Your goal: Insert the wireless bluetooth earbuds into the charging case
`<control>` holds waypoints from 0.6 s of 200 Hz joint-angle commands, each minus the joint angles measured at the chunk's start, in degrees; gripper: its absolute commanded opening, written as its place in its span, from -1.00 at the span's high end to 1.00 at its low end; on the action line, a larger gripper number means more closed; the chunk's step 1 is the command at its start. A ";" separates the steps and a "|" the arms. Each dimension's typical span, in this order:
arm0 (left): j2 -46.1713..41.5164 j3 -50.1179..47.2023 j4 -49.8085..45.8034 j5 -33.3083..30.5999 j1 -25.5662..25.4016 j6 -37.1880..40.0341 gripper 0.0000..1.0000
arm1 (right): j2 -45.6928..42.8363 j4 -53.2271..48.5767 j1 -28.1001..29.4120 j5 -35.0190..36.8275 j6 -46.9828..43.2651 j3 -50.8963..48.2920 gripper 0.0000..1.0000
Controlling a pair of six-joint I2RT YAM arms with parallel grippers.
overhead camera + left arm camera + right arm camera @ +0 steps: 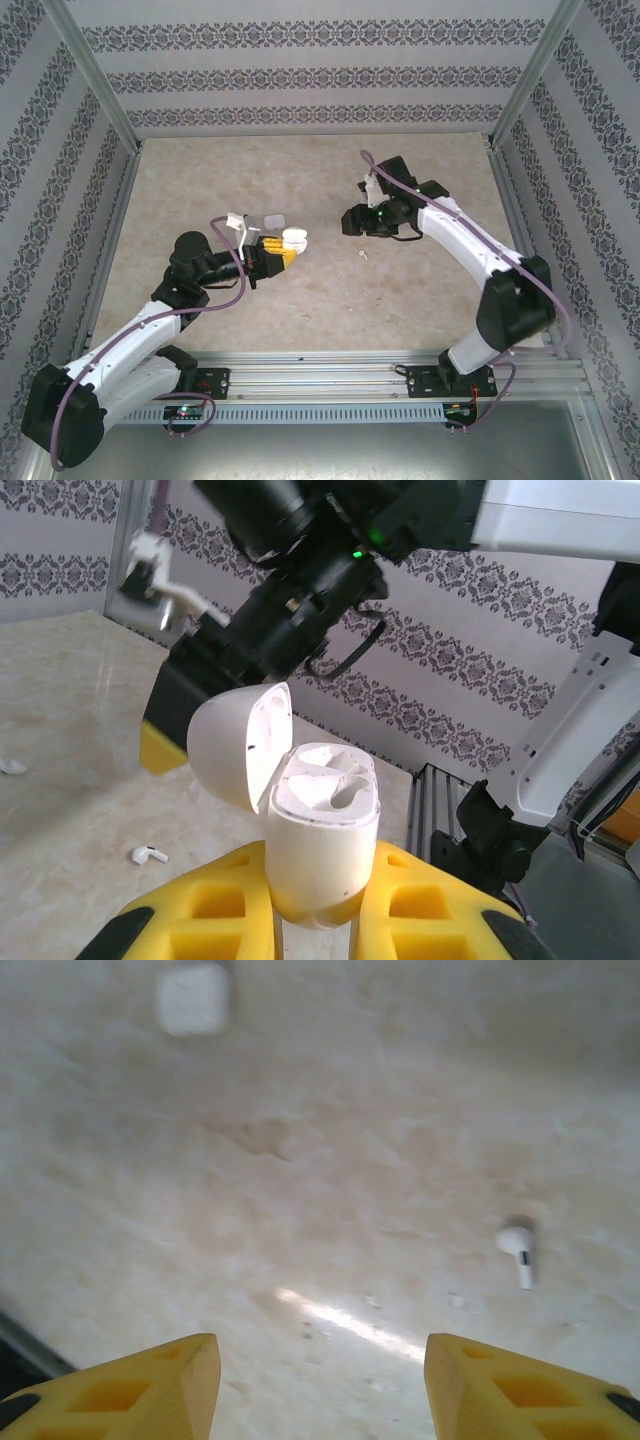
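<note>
Hard to read first: from the left wrist the lower part of the charging case (320, 850) is buried between the yellow fingers (215, 905), and a white fragment (9, 766) on the bench (60, 700) is cut by the left frame edge, so I cannot tell what it is. The right arm (330, 540) looms dark and out of focus behind the case and blocks the far bench. From the right wrist, a white squarish blur (193, 998) sits near the top edge, too soft to identify. In the top view a small white block (275, 220) lies just beyond the case. I cannot say whether it is the same item. Left pincer (318, 865): clenched on the case body, one finger on each side, case upright, with its lid (240, 745) swung open to the left in that view. The inner recesses face up and show as pale hollows. I see that pincer (283, 252) left of bench centre from above, with the case (295, 238) white at its tip. Right pincer (320, 1390): released, fingers partly open with bare bench between them, touching nothing. From above it (350, 222) hangs right of centre, pointing toward the case, with a gap between the two. One earbud (518, 1250) lies flat on the bench ahead and to the right of the right fingers. I see it as a speck (362, 254) from above, between the two pincers and nearer the right one. From the left wrist an earbud (150, 855) lies on the bench, left of the case.
</note>
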 commanded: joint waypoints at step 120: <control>5.32 0.18 -1.89 2.20 -0.28 4.06 1.00 | 25.02 -12.94 -0.88 12.94 -14.22 13.99 -0.09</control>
